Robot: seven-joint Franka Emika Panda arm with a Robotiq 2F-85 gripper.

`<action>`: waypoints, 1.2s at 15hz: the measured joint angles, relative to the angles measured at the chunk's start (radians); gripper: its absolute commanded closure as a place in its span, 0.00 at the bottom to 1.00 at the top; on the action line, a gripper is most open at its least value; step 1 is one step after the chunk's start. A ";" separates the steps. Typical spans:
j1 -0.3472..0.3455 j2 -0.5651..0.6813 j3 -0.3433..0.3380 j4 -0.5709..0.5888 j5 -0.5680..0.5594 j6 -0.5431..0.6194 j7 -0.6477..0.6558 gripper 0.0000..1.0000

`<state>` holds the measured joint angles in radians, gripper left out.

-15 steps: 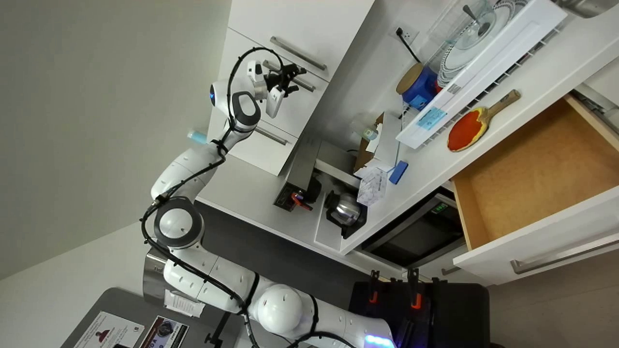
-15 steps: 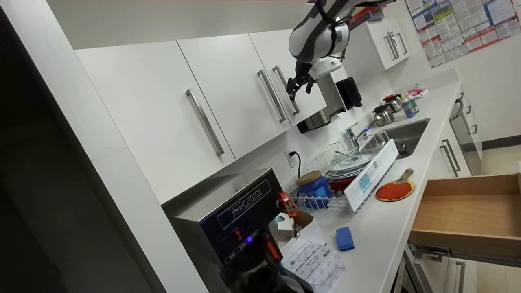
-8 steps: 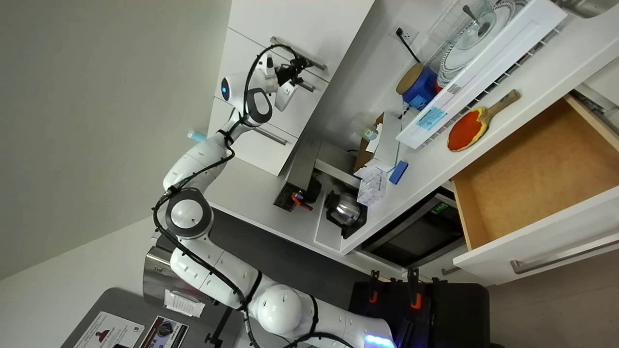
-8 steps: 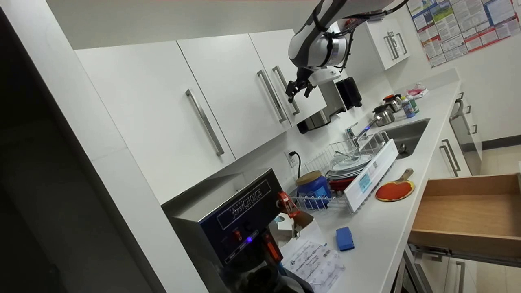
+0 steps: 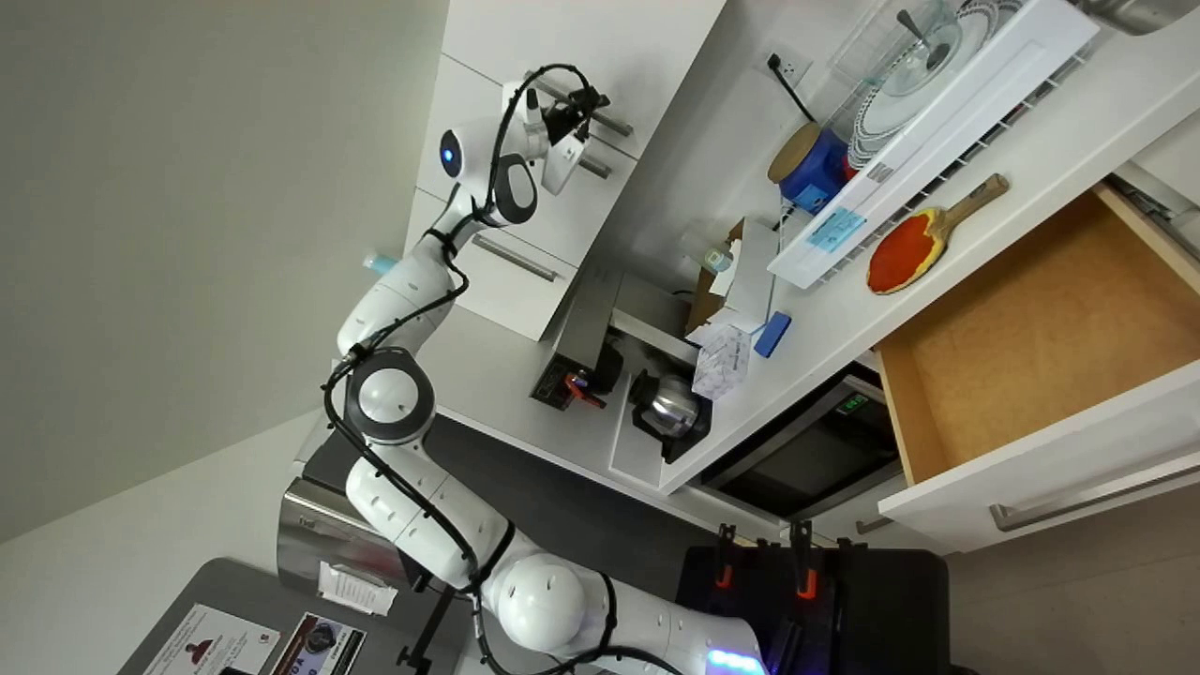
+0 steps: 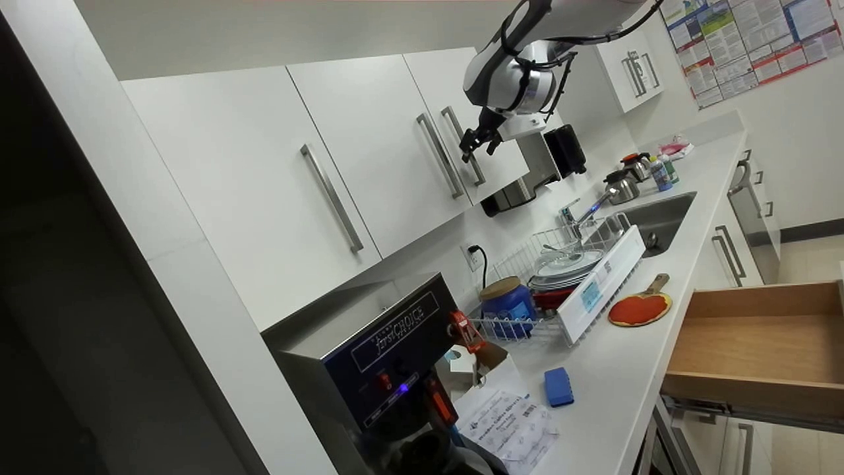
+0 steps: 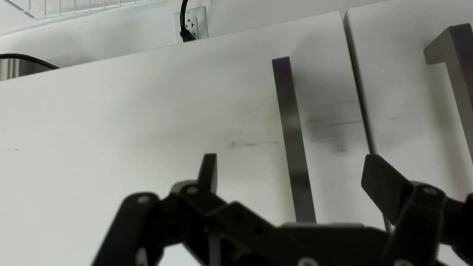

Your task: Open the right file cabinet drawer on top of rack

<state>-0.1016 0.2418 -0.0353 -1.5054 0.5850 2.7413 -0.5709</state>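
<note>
The right overhead cabinet door is a shut, flat white front with a slim silver bar handle; its inside is hidden. It is the right one of a pair of white overhead cabinet fronts, and also shows in an exterior view. The white wire rack stands below, holding plates and a blue jar. My gripper is open and empty in front of this front. In the wrist view the handle runs between the two fingers, nearer the right one. I cannot tell if anything touches. The handle's near end is hidden behind the gripper.
The neighbouring front's handle stands close to the right finger. Below, a large wooden-bottomed drawer is pulled out. A dark-fronted machine, an orange-red paddle and a blue sponge are on the counter.
The arm has moved up and to the right in an exterior view, bringing my gripper over to the right front's handle. The gripper stays open. The cabinet fronts have not moved.
</note>
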 measured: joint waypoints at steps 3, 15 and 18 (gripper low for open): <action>-0.004 0.033 0.002 0.041 0.022 0.000 -0.018 0.00; -0.013 0.089 0.025 0.106 0.028 0.000 -0.019 0.94; -0.019 0.086 0.030 0.104 0.032 -0.004 -0.019 0.95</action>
<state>-0.1208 0.3278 -0.0054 -1.4013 0.6168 2.7368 -0.5897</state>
